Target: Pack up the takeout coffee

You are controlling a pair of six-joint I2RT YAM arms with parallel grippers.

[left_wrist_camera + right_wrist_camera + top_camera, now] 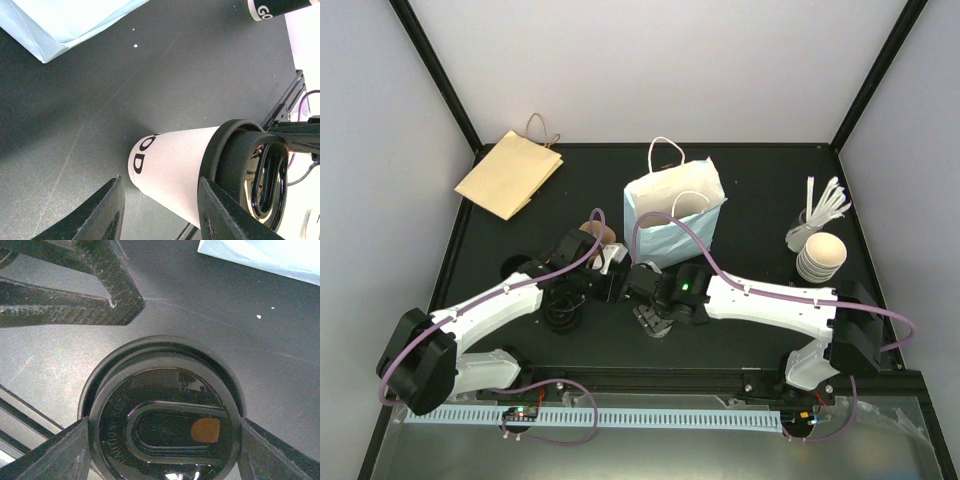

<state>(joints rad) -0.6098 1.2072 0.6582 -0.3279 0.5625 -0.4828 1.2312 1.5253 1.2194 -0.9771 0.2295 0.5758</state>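
White bag [675, 215] near takeout coffee [170, 172]; brown bag [508, 173], cup stack [820, 257] well apart.

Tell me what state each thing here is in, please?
takeout coffee, lid on, outside the bags
white bag, standing, mouth open
brown bag, lying flat
cup stack, nested, lidless
left gripper, straddling the takeout coffee, grip unclear
right gripper, straddling the lid, grip unclear

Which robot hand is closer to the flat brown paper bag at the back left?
Left. The left hand is down and to the right of the brown paper bag in the overhead view; the right hand faces it from farther right.
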